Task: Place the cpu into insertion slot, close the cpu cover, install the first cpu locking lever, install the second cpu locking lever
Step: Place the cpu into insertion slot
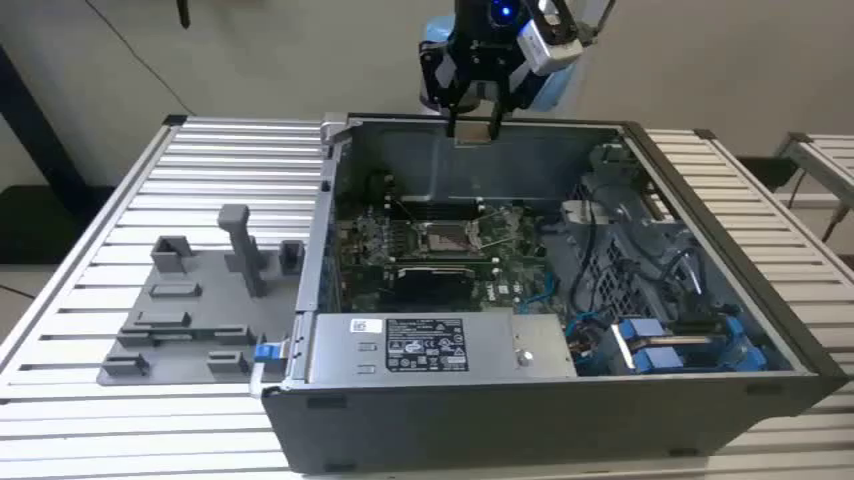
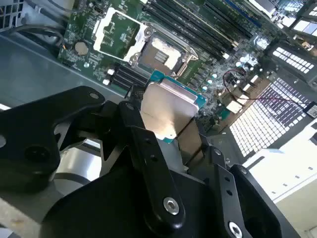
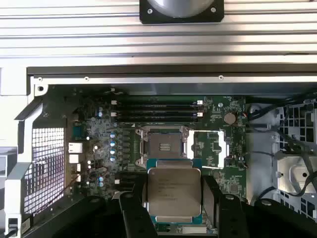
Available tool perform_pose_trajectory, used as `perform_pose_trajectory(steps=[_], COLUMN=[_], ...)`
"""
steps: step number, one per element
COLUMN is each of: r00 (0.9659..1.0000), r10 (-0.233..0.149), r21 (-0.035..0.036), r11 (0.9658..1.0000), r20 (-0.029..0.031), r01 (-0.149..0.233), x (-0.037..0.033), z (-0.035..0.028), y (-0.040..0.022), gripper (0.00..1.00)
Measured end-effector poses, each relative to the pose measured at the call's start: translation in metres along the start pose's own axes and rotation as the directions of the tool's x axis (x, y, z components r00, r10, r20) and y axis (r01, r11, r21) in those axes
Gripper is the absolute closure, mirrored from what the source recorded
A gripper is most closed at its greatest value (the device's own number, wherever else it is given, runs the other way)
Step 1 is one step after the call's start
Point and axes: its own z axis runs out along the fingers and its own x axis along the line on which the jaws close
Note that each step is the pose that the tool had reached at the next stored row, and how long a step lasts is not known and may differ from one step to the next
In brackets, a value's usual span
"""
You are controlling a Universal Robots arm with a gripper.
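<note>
Nearest in the exterior view is the power supply (image 1: 427, 345), set along the near wall of the open computer case (image 1: 534, 410) on a slatted table (image 1: 174, 170). At the case's twelve o'clock the gripper (image 1: 474, 128) hangs above the far wall, well apart from the socket (image 1: 447, 237) at the board's middle. A grey fixture (image 1: 200, 300) lies at the case's nine o'clock.

The second wrist view makes the grasp plain. The black fingers (image 2: 143, 144) clamp opposite edges of the cpu (image 2: 168, 106), its metal top toward the camera, in the air over the motherboard (image 2: 89, 29). Beyond it the socket stands empty, and the cpu cover (image 2: 116, 32) is flipped open beside it.

The first wrist view looks straight down. The cpu (image 3: 174, 191) sits between the jaws near the empty socket (image 3: 163, 146) but not over it, with the cpu cover (image 3: 210, 148) just beside the socket and memory slots (image 3: 156, 110) beyond.
</note>
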Motion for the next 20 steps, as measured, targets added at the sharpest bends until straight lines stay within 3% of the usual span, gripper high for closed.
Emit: perform_pose_trajectory(steps=[14, 20], r00=[1.0, 0.9987], r10=[0.001, 0.05], r21=[-0.0001, -0.0009], r11=[1.0, 0.9987], r20=[0.0001, 0.0044], r01=[-0.001, -0.05], x=[-0.0001, -0.0001], z=[0.0019, 0.0027], y=[-0.0001, -0.0002], gripper=[0.46, 0.46])
